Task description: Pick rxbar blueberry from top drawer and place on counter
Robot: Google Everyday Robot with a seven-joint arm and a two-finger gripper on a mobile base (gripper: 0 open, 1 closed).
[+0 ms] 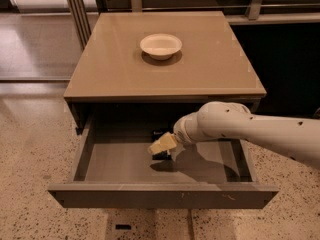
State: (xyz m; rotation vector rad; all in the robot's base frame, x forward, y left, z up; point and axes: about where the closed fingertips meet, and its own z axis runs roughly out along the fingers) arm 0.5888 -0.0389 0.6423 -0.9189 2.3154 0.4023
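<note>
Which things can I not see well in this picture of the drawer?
In the camera view:
- The rxbar blueberry: the gripper, low inside the top drawer, covers its middle; its lettering is too small to read.
- Drawer's back: dark shadow under the counter.
- The arm: cut off by the right edge.

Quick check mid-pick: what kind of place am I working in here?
Probably an office or lab break area, not a home: speckled terrazzo floor, metal posts behind, a standalone counter holding a bowl. The gripper is inside the open top drawer.
</note>
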